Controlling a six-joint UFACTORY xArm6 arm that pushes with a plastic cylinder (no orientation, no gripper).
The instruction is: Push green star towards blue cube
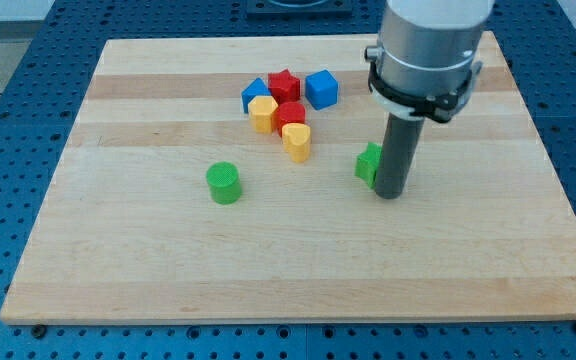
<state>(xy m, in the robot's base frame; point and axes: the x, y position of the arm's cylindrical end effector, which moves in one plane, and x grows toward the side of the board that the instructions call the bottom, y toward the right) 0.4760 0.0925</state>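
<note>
**Tip beside the green star, right of centre on the worktop**

Nearest the worktop's [88,280] bottom edge, left of centre, I see a green cylinder [224,183] standing alone. Farther in and to the right, my tip [390,194] rests on the wood, touching or just beside the green star [369,164], which sits at the rod's left and is partly hidden by it. This arm carries no gripper, only the rod, so nothing is being pinched. Beyond, toward the top edge, a cluster gathers: a yellow heart [297,141], a red block [289,116] and a yellow block [262,113], then a blue block [254,93], a red star [284,84] and the blue cube [321,88], well apart from the green star.
</note>
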